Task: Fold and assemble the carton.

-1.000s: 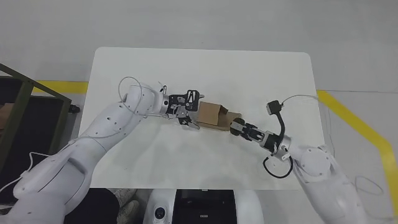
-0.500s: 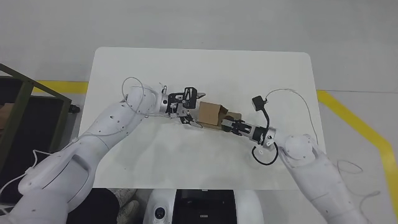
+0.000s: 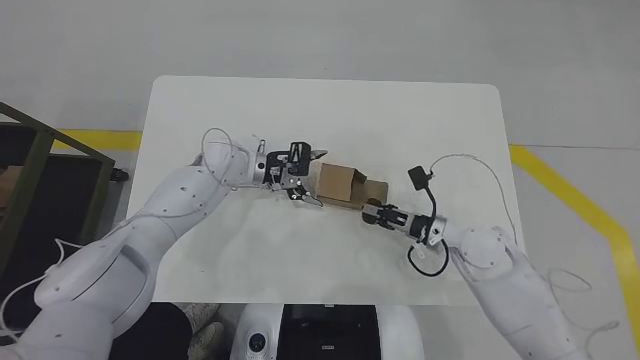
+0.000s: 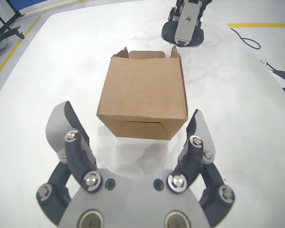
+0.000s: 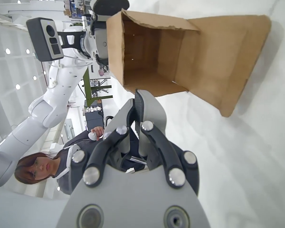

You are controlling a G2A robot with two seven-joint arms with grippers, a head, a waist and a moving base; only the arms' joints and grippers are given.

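No legible text, number, label, brand or sign in any view. Brown cardboard carton (image 4: 142,96): visible faces plain, unprinted.

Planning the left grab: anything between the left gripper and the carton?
Nothing visible. The left gripper is open, facing the carton's closed end, with only table surface between them. The right gripper, shut, sits at the far, open end, out of that path.
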